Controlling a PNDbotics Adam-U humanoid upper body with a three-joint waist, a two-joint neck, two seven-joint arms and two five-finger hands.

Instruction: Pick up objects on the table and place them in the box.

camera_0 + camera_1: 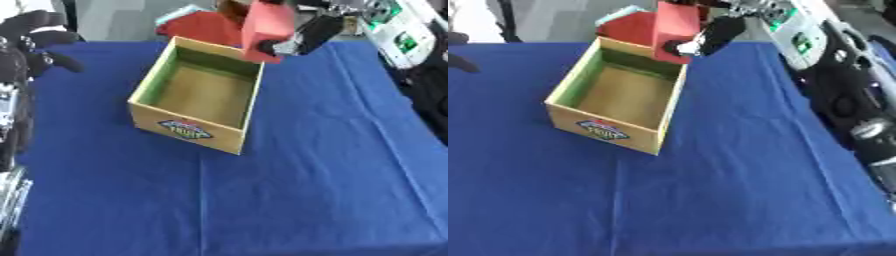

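An open wooden box (152, 90) with a green inside and a printed label on its front stands on the blue tablecloth (315, 165). Nothing shows inside it. My right hand (308, 35) comes in from the upper right, its fingers curled round a red flat block (267, 27) held in the air over the box's far right corner. At the left edge my left hand (35, 42) hangs with its fingers relaxed and holds nothing. A red and teal thing (197, 22) lies just behind the box.
My white and green right wrist is above the table's far right. My black right forearm is along the right edge. Bare blue cloth stretches across the front and the right of the box.
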